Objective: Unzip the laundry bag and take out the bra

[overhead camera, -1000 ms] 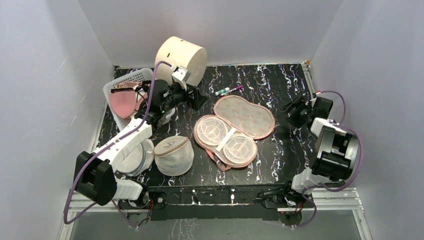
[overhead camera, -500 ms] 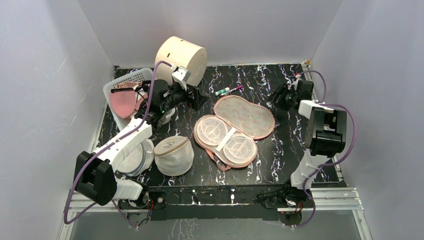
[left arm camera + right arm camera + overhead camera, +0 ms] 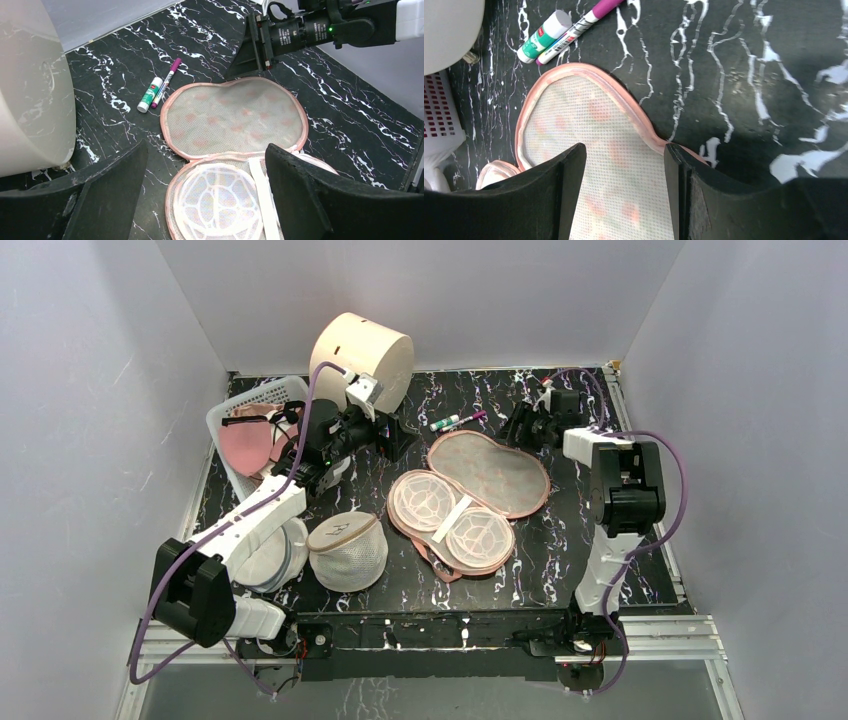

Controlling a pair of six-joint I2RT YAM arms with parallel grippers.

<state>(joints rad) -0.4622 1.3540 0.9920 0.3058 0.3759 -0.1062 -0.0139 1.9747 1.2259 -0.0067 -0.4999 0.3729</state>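
Seemingly late stage: laundry bag unzipped, open on counter; bra in basket, I judge. Left gripper released, empty; right gripper parted, empty. Next I retract.

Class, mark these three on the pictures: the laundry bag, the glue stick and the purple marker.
laundry bag (image 3: pixel 232 117), left wrist view, middle of the opened flap's lining.
glue stick (image 3: pixel 150 95), left wrist view, middle of the tube.
purple marker (image 3: pixel 165 83), left wrist view, middle of its white barrel.
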